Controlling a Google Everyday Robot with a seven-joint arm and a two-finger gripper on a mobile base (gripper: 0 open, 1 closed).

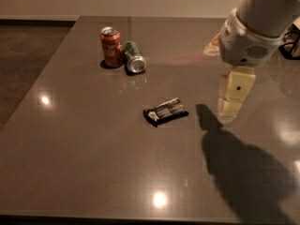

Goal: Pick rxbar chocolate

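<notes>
Leftward of the cream two-finger gripper (229,110) (fully open), hovering at right: flat black-wrapped rxbar chocolate (165,111), long axis roughly left-right.

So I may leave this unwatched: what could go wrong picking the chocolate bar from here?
1. The rxbar chocolate lies flat on the glossy table, so the end effector, hanging to its right in the camera view, may scrape the surface or shove the bar away.
2. It lies askew, so a poorly turned grasp could slip off.
The red-orange can and green can sit well behind: little risk.
</notes>
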